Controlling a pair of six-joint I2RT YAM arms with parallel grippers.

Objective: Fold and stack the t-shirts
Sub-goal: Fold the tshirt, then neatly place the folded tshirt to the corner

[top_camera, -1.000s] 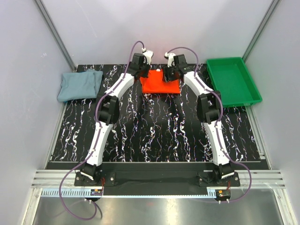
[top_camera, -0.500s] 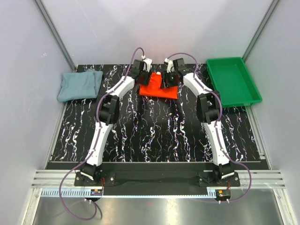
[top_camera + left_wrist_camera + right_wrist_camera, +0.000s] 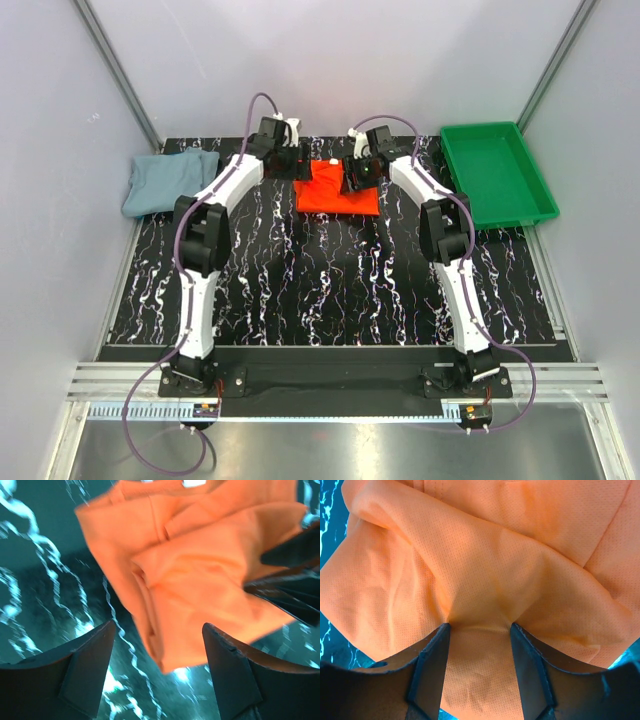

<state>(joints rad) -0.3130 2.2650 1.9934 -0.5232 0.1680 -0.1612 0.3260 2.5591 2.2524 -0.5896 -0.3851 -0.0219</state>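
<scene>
Black marbled mat (image 3: pixel 330 290) nearest me, looks slick, cloth should slide easy. Orange-red t-shirt (image 3: pixel 335 192) sits far centre: lumpy folded rectangle, fine mesh knit, soft, layers puffing at left edge. My right claw (image 3: pixel 480 627) on its right part, jaws partway in, cloth lying slack between. My left claw (image 3: pixel 159 630) gaping, holding nothing, above shirt's far-left corner. Reckon fold nearly done: lift straight up, don't drag top layer. Grey-blue t-shirt (image 3: pixel 168 182) far left, rumpled. Rigid green tray (image 3: pixel 495 170) far right.
</scene>
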